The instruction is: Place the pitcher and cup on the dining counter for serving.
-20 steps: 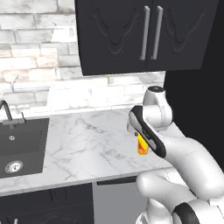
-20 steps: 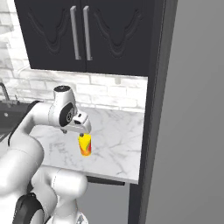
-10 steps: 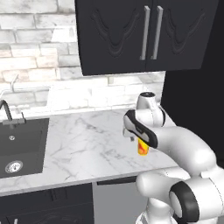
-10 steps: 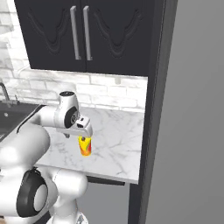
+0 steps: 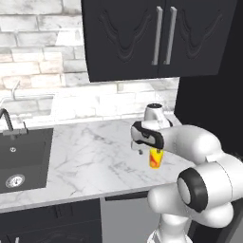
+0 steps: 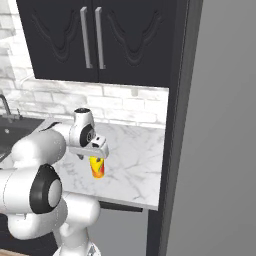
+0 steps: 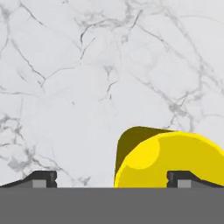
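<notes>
Hovering over the cup (image 5: 155,158), the gripper (image 5: 147,151) hangs just above its rim, on the marble counter (image 5: 85,156) well to the right of the black sink (image 5: 19,154). In the hand view the jaws stand wide apart and hold nothing: one tip (image 7: 41,178) shows over bare marble at the lower left, the other (image 7: 183,178) lies across the cup's yellow mouth (image 7: 170,159), so the cup sits off-centre toward that second tip rather than midway between them.

To take the cup well, I judge the hand should first slide sideways until the rim lies evenly between the two tips, then drop straight down so the tips pass either side of the wall without knocking it, since a small light tumbler would tip easily. Closing should wait until the tips are well below the rim.

Compared with a second ago, the cup stands in the same spot beside the dark tall cabinet (image 6: 172,150), while the arm has folded in: its elbow and wrist have swung so the hand, then beside and above the cup, now sits more squarely over it.
</notes>
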Motion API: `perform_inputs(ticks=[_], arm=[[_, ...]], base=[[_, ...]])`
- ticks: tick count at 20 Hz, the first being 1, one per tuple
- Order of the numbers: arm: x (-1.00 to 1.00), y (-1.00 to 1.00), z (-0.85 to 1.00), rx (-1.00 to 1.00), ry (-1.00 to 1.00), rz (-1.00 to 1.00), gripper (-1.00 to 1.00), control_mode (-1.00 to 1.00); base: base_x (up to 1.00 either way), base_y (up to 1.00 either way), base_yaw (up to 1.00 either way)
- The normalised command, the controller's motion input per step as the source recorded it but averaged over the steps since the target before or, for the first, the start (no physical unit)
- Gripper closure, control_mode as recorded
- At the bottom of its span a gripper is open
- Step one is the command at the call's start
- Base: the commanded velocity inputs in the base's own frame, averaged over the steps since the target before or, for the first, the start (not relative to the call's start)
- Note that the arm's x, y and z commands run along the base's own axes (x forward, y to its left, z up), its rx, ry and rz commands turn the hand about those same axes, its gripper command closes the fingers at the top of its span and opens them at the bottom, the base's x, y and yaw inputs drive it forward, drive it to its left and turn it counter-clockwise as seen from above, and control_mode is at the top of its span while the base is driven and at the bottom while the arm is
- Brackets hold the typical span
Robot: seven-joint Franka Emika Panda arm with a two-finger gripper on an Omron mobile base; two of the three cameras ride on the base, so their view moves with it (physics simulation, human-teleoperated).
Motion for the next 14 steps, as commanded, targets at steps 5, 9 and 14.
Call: perform_inputs(ticks=[5,9,14], arm=[[0.00,0.00,-0.47,0.00,0.06,0.00,-1.00,-1.00],[-0.20,0.00,-0.63,-0.04,0.08,0.00,1.00,-1.00],[-0.04,0.00,-0.16,-0.02,0.02,0.00,1.00,-1.00]], base=[[0.00,0.00,0.00],[0.00,0.00,0.00],[0.00,0.00,0.00]])
